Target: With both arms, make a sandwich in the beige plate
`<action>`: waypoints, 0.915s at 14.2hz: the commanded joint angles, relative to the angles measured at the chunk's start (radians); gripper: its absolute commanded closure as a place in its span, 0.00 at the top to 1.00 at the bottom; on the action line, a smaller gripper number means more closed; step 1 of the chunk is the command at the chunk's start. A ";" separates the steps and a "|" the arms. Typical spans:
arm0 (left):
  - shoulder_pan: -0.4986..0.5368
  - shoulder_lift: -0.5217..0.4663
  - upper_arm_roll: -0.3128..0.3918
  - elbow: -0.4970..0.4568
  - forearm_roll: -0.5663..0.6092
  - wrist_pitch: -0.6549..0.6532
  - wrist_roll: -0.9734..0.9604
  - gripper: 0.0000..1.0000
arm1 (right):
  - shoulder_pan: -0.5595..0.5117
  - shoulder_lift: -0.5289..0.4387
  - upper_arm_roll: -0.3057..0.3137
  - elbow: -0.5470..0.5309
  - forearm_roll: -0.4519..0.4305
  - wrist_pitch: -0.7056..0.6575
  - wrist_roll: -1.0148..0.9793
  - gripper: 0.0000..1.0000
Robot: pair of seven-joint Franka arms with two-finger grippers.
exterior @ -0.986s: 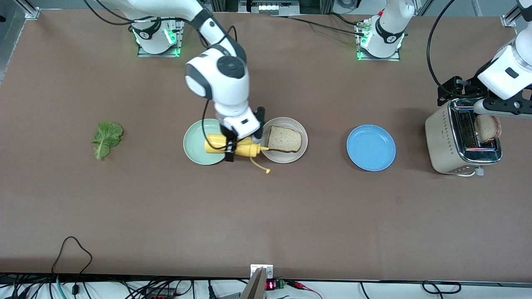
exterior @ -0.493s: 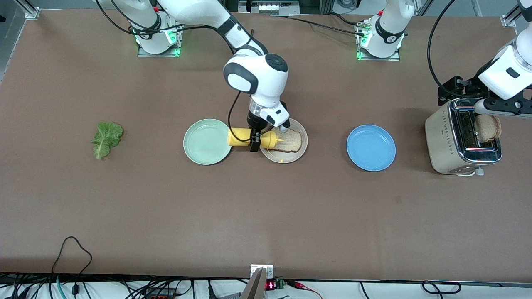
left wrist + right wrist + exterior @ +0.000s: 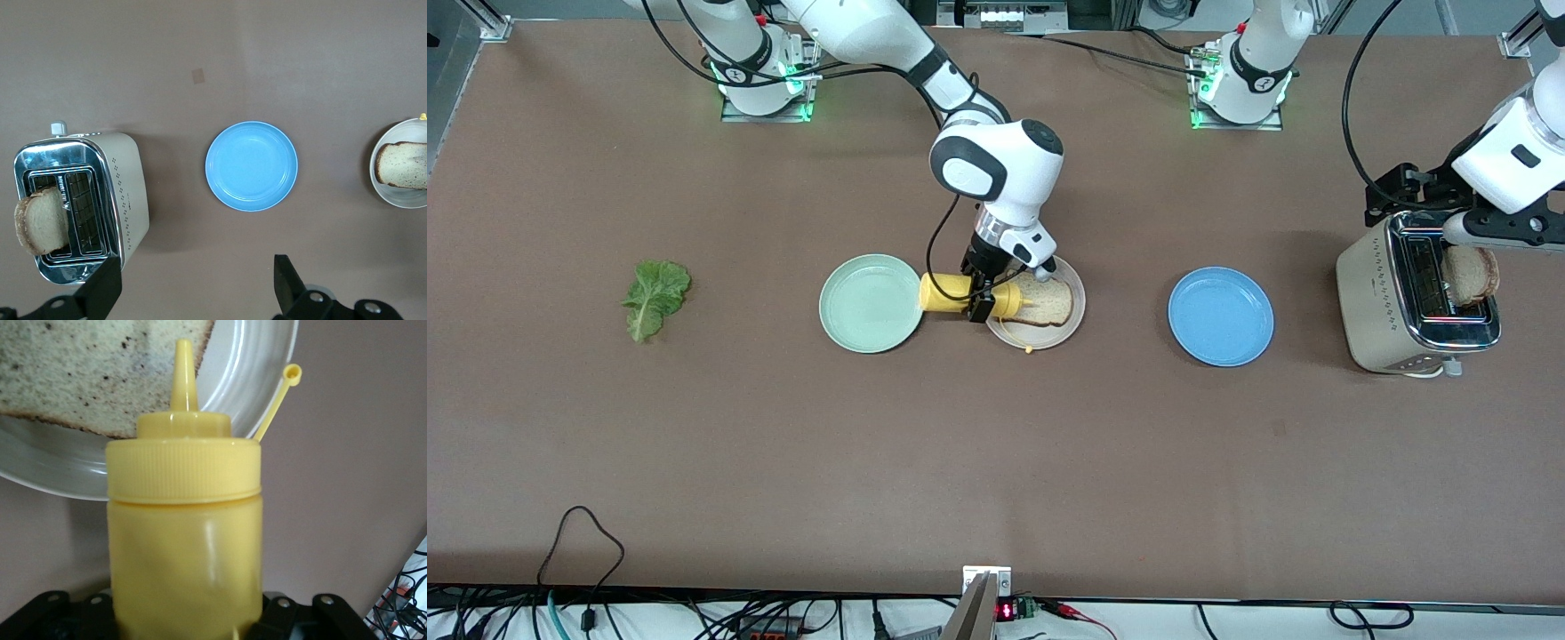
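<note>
right gripper (image 3: 980, 300) just left of frame centre in the front view, clamped on a yellow squeeze bottle (image 3: 969, 296); bottle held sideways in the air, nozzle over the rim of the beige plate (image 3: 1074, 311), tethered cap (image 3: 1029, 349) dangling at the plate's lower edge

right wrist view: bottle body fills the middle, spout aimed at a bread slice (image 3: 100, 373) lying on the plate

one bread slice (image 3: 1042, 300) flat in the beige plate, no lettuce on it

mint-green plate (image 3: 869, 303) just beside the bottle's base, toward the right arm's end of the table

lettuce leaf (image 3: 655, 296) at mid-left of the front view, flat on the table, well apart from the plates

blue plate (image 3: 1220, 316) right of centre in the frame, between beige plate and toaster (image 3: 1412, 305)

left gripper (image 3: 193, 283) at the right edge of the front view, over the toaster, fingers spread wide, holding nothing

second bread slice (image 3: 1471, 275) standing up out of a toaster slot
</note>
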State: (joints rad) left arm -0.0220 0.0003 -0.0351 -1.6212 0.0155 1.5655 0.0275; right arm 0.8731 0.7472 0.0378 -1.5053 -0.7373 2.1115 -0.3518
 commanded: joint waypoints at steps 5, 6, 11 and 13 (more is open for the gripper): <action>0.010 0.010 -0.003 0.027 -0.008 -0.022 0.012 1.00 | -0.022 -0.028 -0.045 0.074 0.062 -0.034 -0.021 0.31; 0.010 0.010 -0.003 0.027 -0.008 -0.022 0.012 1.00 | -0.061 -0.060 -0.042 0.077 0.122 -0.034 -0.044 0.31; 0.011 0.010 0.000 0.026 -0.008 -0.024 0.014 1.00 | -0.213 -0.227 -0.039 0.068 0.462 -0.034 -0.254 0.31; 0.011 0.010 0.000 0.026 -0.008 -0.024 0.015 1.00 | -0.300 -0.282 -0.039 0.063 0.646 -0.036 -0.391 0.31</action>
State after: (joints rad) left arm -0.0183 0.0003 -0.0340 -1.6212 0.0155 1.5640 0.0275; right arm 0.6503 0.5352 -0.0195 -1.4136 -0.2283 2.0886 -0.6293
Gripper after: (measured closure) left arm 0.000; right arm 0.590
